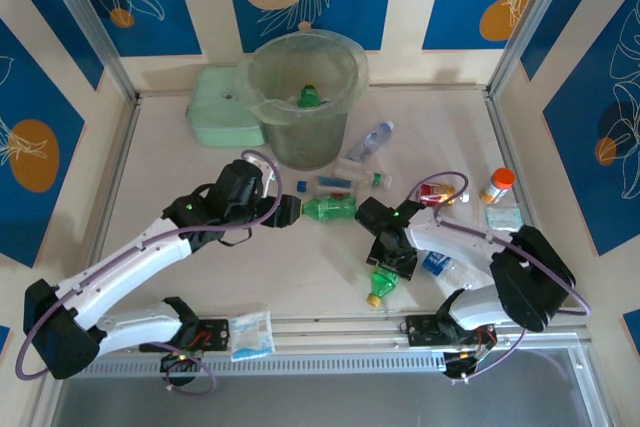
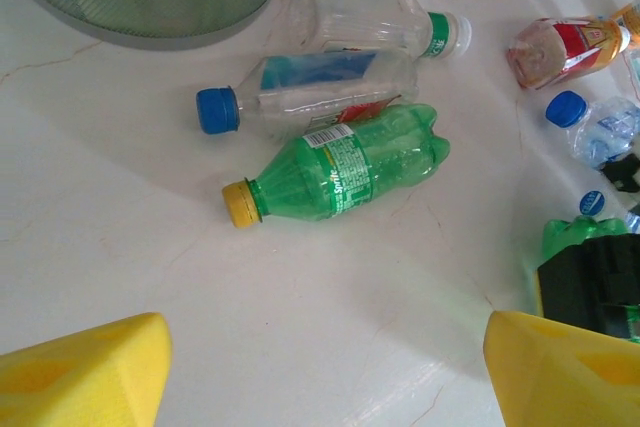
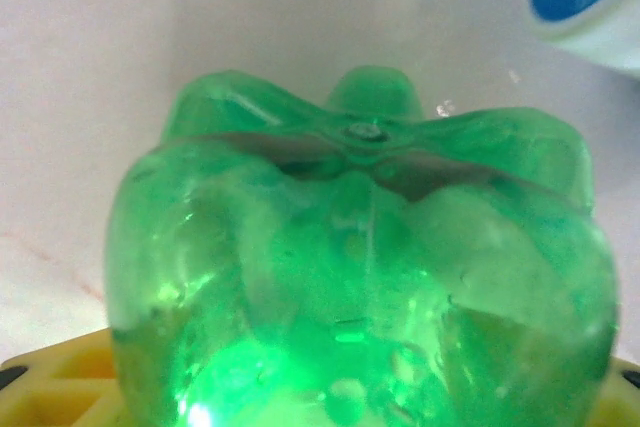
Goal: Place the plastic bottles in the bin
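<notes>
A: Well, the table [image 1: 300, 277] first. Why do things lie as they do?

B: The bin [image 1: 300, 142] stands upright at the far side, just beside a flat box [image 1: 222, 107]. One small bottle [image 1: 310, 97] lies inside it. The other bottles lie on their sides in front of the bin and to its right, so each one must be lifted over the high rim.

A: And the claws?

B: The left claw [image 2: 325, 347] is wide open and empty. It points at a green bottle [image 2: 340, 167], which lies against a clear bottle [image 2: 300, 97] behind it. The near side of it is free, so the fingers have room to come in. The right claw [image 1: 393, 265] has its fingers around the base of a second green bottle [image 3: 350, 267]. Whether it squeezes yet, one cannot tell.

A: Is there room to move?

B: The left arm seems to have an open way to the bin. The right arm probably must pass above the scattered bottles.
</notes>
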Available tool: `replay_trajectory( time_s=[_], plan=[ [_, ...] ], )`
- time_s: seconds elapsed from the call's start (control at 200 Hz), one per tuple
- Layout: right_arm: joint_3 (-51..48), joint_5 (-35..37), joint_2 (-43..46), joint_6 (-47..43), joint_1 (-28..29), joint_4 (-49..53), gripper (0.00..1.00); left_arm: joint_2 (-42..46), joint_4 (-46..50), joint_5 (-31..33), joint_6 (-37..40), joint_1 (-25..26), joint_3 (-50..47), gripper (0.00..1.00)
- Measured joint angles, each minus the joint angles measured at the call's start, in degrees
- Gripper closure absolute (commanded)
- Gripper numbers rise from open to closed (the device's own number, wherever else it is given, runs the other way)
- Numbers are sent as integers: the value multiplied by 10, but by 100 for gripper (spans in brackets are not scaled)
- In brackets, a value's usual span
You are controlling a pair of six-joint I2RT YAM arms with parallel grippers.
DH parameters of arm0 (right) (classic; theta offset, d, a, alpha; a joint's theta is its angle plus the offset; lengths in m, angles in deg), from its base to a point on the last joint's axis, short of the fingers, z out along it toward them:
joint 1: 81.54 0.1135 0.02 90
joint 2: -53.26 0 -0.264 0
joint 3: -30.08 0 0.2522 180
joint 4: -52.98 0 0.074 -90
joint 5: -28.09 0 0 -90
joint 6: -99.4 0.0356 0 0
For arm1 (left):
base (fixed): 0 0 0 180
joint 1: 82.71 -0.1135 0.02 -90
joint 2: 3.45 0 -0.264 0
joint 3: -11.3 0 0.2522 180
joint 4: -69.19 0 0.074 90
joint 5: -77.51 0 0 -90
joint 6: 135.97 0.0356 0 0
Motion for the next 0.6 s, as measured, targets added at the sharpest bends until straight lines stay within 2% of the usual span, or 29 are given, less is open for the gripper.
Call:
replay_trajectory(
  time_s=[0.19, 0.325, 0.445, 0.6],
  plan=[
    [52, 29, 108, -31, 0, 34, 42, 0, 6, 5, -1, 0, 0, 19],
    [140, 26, 155, -95, -46, 43, 42, 2, 6, 15, -9, 0, 0, 19],
    [260, 15, 137, -165, -110, 41, 42, 4, 7, 18, -15, 0, -1, 19],
    [449, -7, 48, -259, -158, 3, 42, 4, 7, 18, -24, 0, -9, 19]
  ],
)
